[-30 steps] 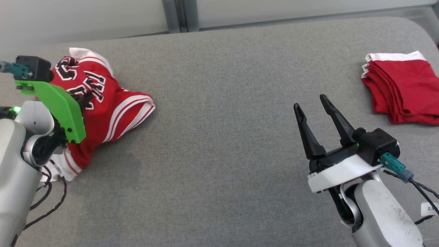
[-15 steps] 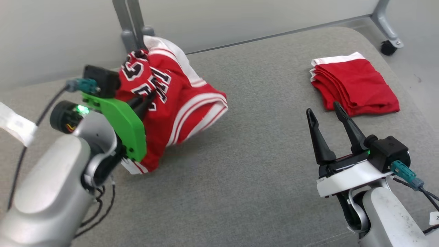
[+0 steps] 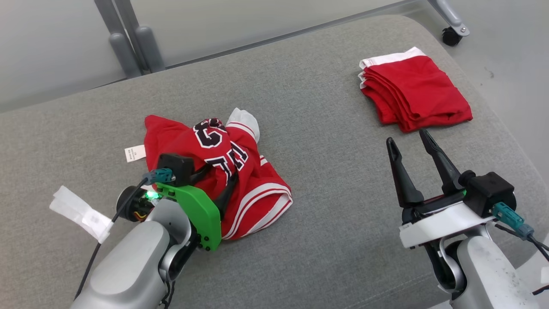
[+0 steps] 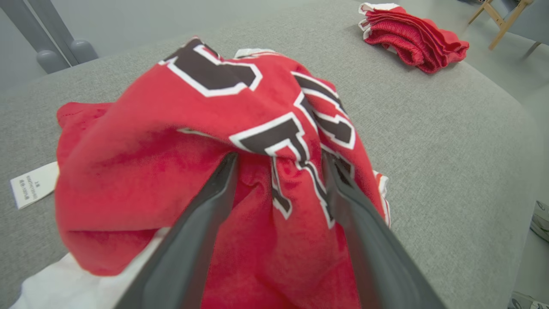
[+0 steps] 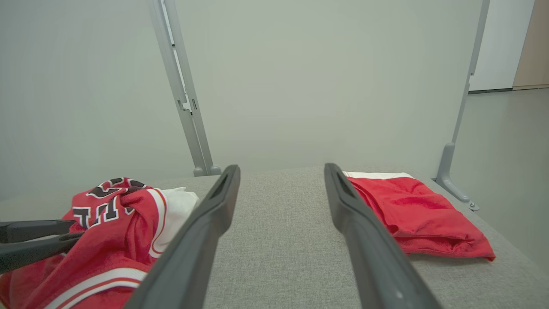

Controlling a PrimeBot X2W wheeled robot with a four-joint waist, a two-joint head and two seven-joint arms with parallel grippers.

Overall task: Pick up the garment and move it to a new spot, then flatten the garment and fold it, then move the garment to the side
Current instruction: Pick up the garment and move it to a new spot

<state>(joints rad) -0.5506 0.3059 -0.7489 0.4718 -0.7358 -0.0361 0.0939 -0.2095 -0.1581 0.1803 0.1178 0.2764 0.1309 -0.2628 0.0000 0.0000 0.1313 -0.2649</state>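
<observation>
Loosely heaped garment [image 3: 253,193], bare table [image 3: 326,128] rightward

Red/wht garment [image 3: 251,176] crumpled in heap, unfolded.

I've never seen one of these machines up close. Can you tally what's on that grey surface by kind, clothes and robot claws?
Crumpled jersey: 1
Folded red pile: 1
Grippers: 2 (left gripper, right gripper)
Total: 4
</observation>
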